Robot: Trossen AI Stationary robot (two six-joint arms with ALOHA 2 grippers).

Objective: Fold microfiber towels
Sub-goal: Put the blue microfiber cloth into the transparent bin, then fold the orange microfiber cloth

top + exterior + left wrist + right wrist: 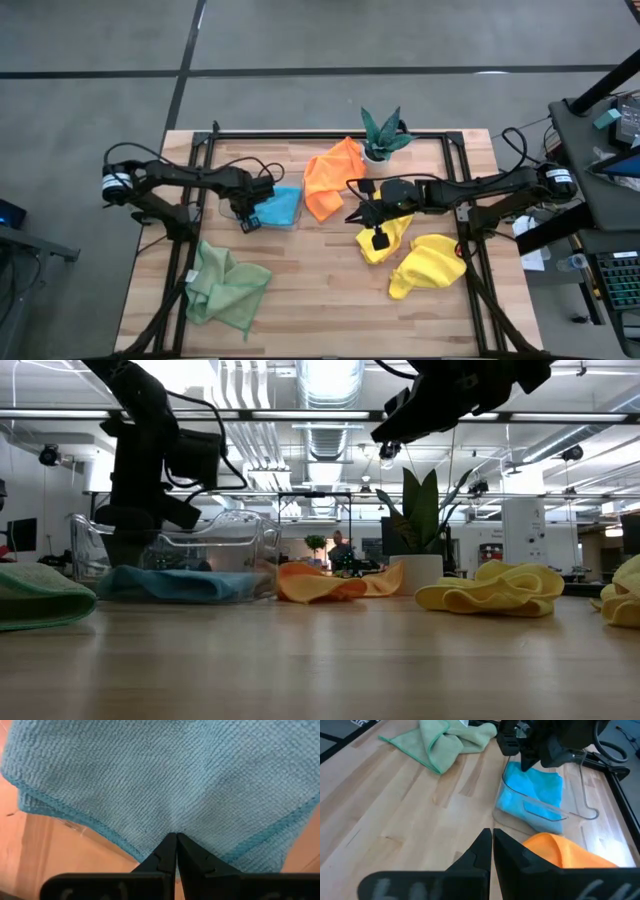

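Looking straight down on a pale wooden table (320, 290), two dark robot arms reach in from the left and right sides. The left gripper (249, 221) is lowered over a bright blue towel (280, 207), which lies folded flat inside a clear shallow plastic tray (250, 550) on the left half of the table. Its two fingers (167, 852) are pressed together with no gap, their tips resting on the blue cloth; nothing is pinched between them that can be made out.

The right gripper (381, 238) hangs above the table near the middle-right, over one of the yellow towels. Its fingers (480, 847) are also closed tight and carry nothing.

An orange towel (332, 177) lies loosely bunched at the centre, just right of the tray, toward the far edge. A small teal-leaved plant (384, 132) in a white pot stands beside it at the far edge. A yellow towel (385, 240) lies crumpled partly under the right gripper, and a second yellow towel (428, 265) sits just to its right and nearer. A pale green towel (226, 286) lies rumpled at the near left corner, well apart from the others.
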